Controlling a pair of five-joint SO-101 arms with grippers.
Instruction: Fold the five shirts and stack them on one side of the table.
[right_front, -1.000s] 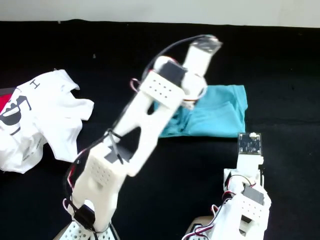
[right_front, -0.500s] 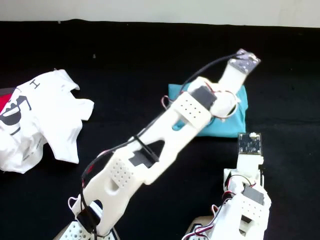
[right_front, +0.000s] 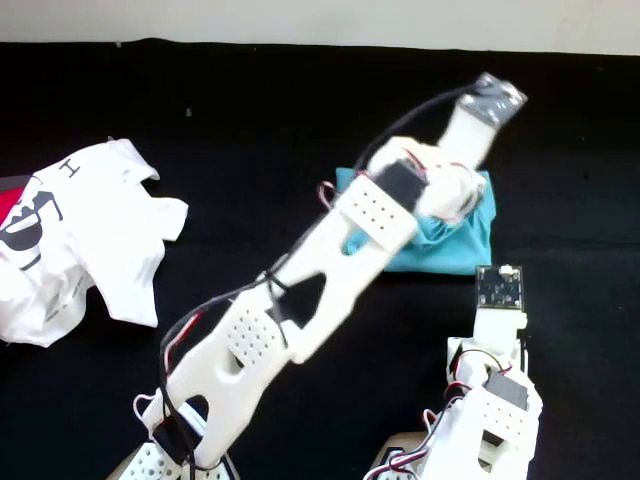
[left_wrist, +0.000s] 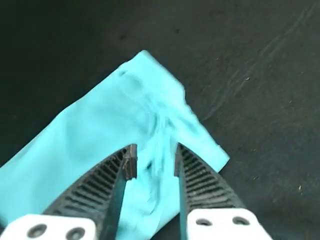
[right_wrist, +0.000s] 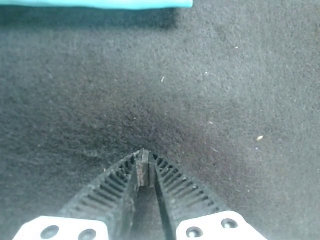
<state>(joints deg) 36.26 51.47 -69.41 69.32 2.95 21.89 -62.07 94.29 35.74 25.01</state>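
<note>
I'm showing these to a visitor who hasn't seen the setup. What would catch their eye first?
The left arm stretches diagonally across the black table to a turquoise shirt on the right side, with the left gripper open just over bunched cloth. A crumpled white shirt with a dark print lies at the table's left edge. The right gripper is shut above bare table.
</note>
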